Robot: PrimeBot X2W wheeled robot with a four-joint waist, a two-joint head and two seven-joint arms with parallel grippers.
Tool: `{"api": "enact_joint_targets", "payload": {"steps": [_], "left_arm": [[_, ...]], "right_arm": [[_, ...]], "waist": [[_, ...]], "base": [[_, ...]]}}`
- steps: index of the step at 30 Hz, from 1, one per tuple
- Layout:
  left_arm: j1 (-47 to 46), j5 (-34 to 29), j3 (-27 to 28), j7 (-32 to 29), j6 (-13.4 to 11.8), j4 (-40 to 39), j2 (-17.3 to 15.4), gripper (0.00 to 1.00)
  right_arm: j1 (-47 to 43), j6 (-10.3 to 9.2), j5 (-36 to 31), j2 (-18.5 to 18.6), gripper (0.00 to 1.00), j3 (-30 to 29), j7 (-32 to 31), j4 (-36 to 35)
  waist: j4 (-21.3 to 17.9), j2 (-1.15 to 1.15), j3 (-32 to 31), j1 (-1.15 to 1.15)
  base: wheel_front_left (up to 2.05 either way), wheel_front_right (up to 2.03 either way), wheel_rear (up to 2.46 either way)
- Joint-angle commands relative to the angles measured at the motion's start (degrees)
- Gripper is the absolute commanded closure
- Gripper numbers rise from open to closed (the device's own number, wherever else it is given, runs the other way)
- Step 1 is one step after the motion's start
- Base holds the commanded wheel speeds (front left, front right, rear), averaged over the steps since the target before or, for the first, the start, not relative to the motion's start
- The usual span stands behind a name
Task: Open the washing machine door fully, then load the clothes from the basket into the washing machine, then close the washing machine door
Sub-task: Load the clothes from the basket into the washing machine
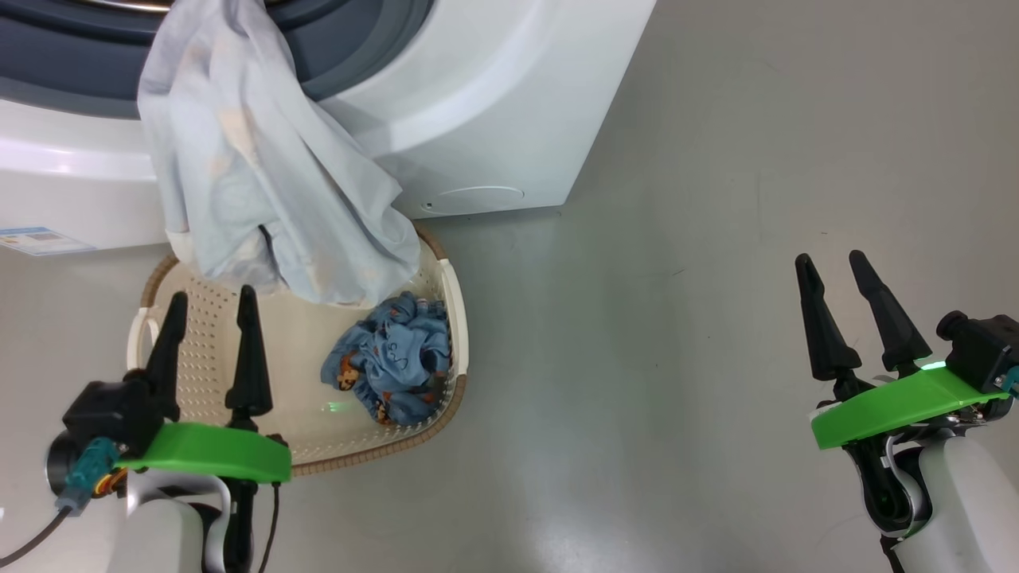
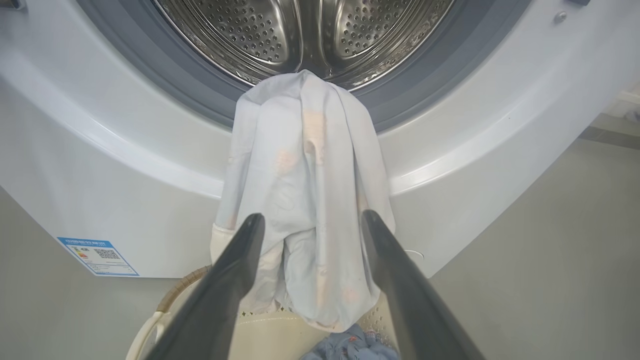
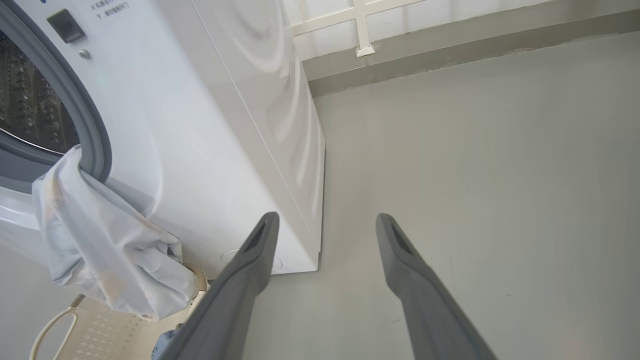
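The pale white-blue garment (image 1: 263, 159) is hanging out of the washing machine (image 1: 493, 87). It is looking limp and creased, with faint orange blotches, and its loose end is drooping into the back of the basket (image 1: 455, 318). The blue garment (image 1: 394, 362) with orange prints is lying bunched against the basket's right wall. The basket is sitting on the floor (image 1: 677, 358), just before the machine's front.

The left claw (image 1: 213, 293) is hovering spread over the basket's left half, pinching nothing. The right claw (image 1: 830, 257) is hanging spread over bare floor, well apart from the basket.

The left wrist view is showing what the head view is cutting off: the steel drum (image 2: 300, 30), with the garment's top draped over the grey-blue gasket (image 2: 165, 75) at the drum's lip. The right wrist view is adding the machine's side panel.
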State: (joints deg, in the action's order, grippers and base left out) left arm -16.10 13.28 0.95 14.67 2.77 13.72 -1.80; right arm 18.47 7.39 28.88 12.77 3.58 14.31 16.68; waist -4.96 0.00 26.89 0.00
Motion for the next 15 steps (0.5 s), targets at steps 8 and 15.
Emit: {"api": "enact_joint_targets", "payload": {"steps": [8,15], "left_arm": [[0.5,2.2,0.1,0.3,-0.4,2.0,-1.1,0.00],[-1.8,4.5,-1.6,0.3,0.2,8.1,-1.1,0.00]], "right_arm": [[-0.9,0.10,-0.1,0.6,0.00,1.2,0.7,-1.3],[-0.7,0.10,-0.1,0.5,0.00,1.4,0.7,-1.5]], "waist": [[0.0,0.00,0.4,0.00],[0.0,0.00,1.1,0.00]], "base": [[0.00,0.00,0.00],[0.00,0.00,0.00]]}}
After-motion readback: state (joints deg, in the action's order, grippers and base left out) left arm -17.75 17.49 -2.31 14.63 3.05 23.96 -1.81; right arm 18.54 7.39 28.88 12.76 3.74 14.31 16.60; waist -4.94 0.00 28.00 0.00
